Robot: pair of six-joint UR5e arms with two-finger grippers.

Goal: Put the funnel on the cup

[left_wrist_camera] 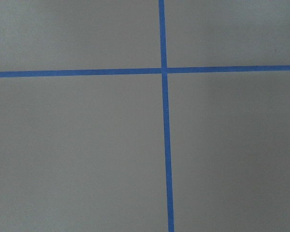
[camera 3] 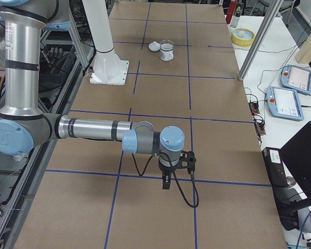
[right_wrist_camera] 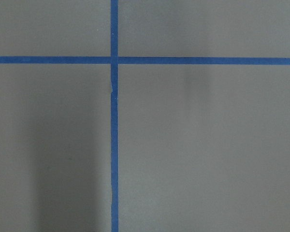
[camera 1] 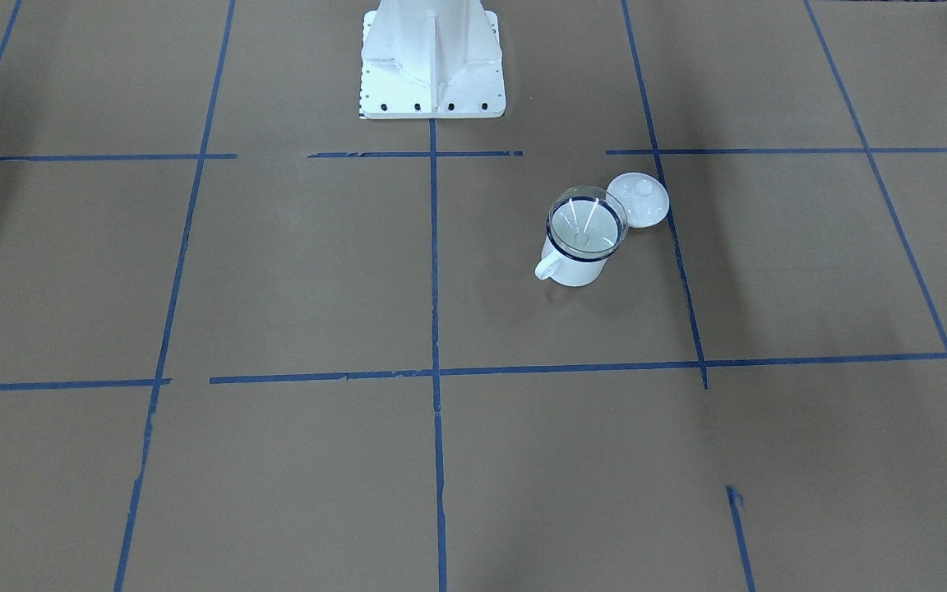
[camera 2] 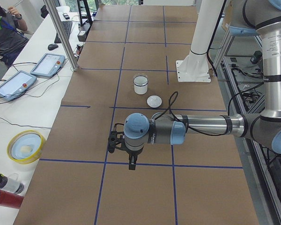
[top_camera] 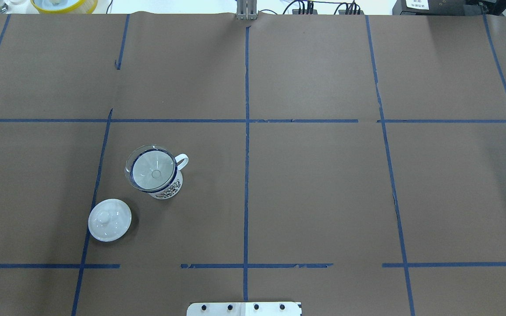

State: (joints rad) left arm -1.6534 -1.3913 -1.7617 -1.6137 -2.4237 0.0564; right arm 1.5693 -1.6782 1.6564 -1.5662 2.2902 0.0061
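Note:
The clear funnel [top_camera: 151, 169] sits upright in the mouth of the white enamel cup [top_camera: 168, 188], its wide rim resting on the blue-lined rim. Both also show in the front view: the funnel [camera 1: 587, 222] sits on the cup [camera 1: 574, 265], whose handle points to the view's left. They are small in the exterior left view [camera 2: 140, 82] and the exterior right view [camera 3: 167, 49]. My left gripper [camera 2: 131, 162] hangs far from the cup, near the table's left end. My right gripper [camera 3: 167, 183] hangs at the opposite end. I cannot tell if either is open or shut.
A round white knobbed lid [top_camera: 109, 220] lies on the brown paper beside the cup. The robot's white base [camera 1: 432, 62] stands at the table's middle edge. Blue tape lines cross the paper. Tablets [camera 2: 47, 64] and a yellow bowl [camera 2: 25, 146] lie on the side bench.

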